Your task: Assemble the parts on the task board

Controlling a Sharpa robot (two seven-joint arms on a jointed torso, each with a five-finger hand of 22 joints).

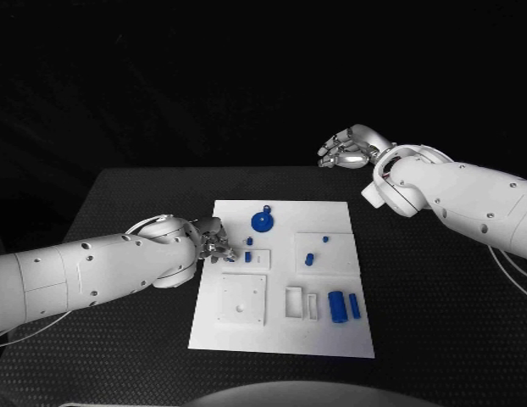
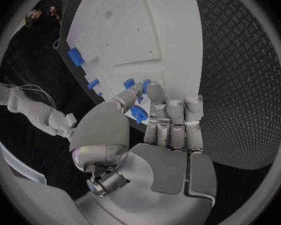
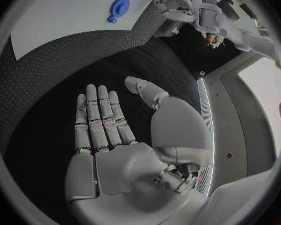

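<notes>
Parts lie on the board (image 1: 331, 339); the left hand (image 1: 211, 242) pinches a small peg (image 2: 137, 113) at the board's left edge, apparently mid-insertion. Next: seat it squarely. Right hand (image 1: 349, 148) hovers spread, holding nothing, beyond the board.

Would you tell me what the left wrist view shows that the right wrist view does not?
Left wrist view alone: the left hand up close, pinching a small blue part at the board's edge. Right wrist view alone: the right hand open, palm bare, against the black backdrop past the table's edge. Both: the white board and blue parts on it.
</notes>
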